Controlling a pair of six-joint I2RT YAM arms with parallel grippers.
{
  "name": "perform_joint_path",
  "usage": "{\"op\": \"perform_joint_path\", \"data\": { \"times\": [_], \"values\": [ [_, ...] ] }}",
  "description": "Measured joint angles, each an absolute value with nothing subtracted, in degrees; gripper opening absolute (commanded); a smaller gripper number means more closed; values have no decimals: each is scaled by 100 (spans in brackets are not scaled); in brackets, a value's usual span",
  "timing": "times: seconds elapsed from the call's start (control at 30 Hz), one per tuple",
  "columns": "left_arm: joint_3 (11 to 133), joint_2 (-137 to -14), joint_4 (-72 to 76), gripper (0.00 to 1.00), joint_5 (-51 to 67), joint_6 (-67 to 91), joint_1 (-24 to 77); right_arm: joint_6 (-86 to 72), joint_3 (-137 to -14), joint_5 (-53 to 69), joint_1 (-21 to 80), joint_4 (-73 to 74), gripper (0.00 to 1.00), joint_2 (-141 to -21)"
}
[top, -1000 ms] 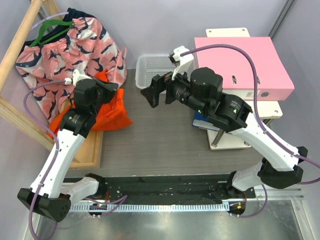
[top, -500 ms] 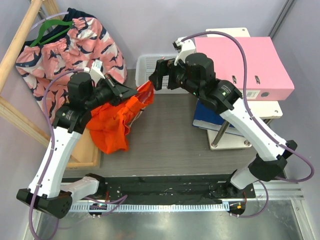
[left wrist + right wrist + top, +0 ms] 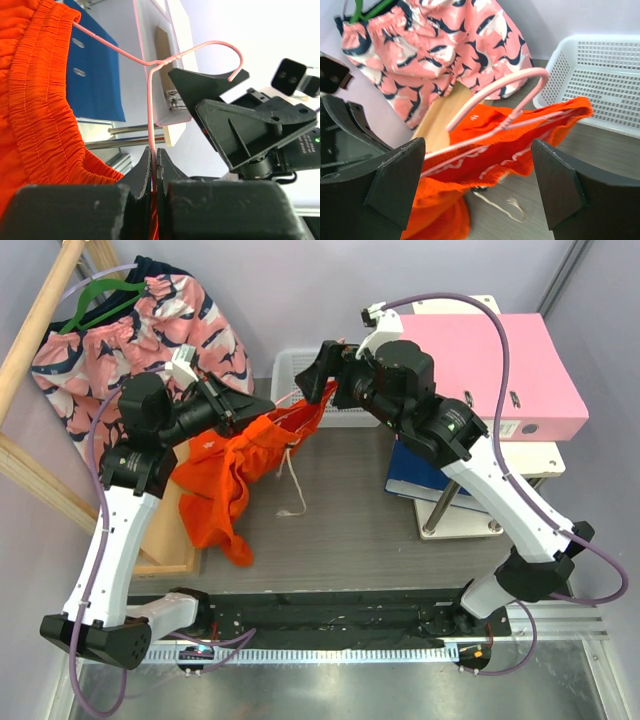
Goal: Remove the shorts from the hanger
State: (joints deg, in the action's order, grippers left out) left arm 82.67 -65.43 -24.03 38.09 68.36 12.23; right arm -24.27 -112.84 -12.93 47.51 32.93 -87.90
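Since half a second ago the left arm has lifted the shorts [image 3: 225, 475] higher and drawn them out toward the right arm, so they now hang longer, with a white drawstring [image 3: 292, 490] dangling loose.

The shorts are still threaded on the hanger [image 3: 150, 100], up off the table [image 3: 340, 510] in front of the basket [image 3: 290, 368]. Their waistband stretches between the two grippers and the rest droops down on the left.

The left gripper [image 3: 154, 161] has its fingers clenched on the hanger's pink wire at one shoulder, well away from the twisted neck. The right gripper [image 3: 476, 150] is spread wide. The hook and the bunched waistband lie in the gap between its fingers [image 3: 395, 185], and neither finger seems to touch them.

The left wrist view shows the pinch on the wire and the hook curving toward the right gripper's housing, which the overhead view does not resolve. The right wrist view shows the wide gap and the hook standing above the waistband. Only the overhead view shows the full drape of the cloth and both arms together.

Counted, there are two garments: the orange shorts and a patterned garment [image 3: 140, 330]. There are two hangers, the pink one and a green hanger [image 3: 95, 295] on the wooden frame [image 3: 30, 330]. A pink binder [image 3: 480, 365] and a blue binder [image 3: 410, 475] make two binders. There is one basket.
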Motion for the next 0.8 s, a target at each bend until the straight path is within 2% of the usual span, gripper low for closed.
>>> {"op": "perform_joint_path", "data": {
  "times": [0.1,0.27,0.37,0.47,0.8],
  "values": [
    [8191,-6543,-2167,0,3957,7063,1223,-2626,-11338,-1441,4751,3138,81,-8875],
    [8191,-6545,-1959,0,4167,7258,1223,-2552,-11290,-1817,4751,2805,76,-8936],
    [8193,-6547,-1872,0,4257,7354,1223,-2412,-10890,-1887,4751,2303,72,-8774],
    [8193,-6565,-1796,0,4364,7483,1216,-2263,-9990,-1909,4751,1559,62,-8370],
    [8136,-6576,-1216,0,4670,7992,1181,-1813,-8764,-1673,4748,-357,60,-7959]
  ]
}}
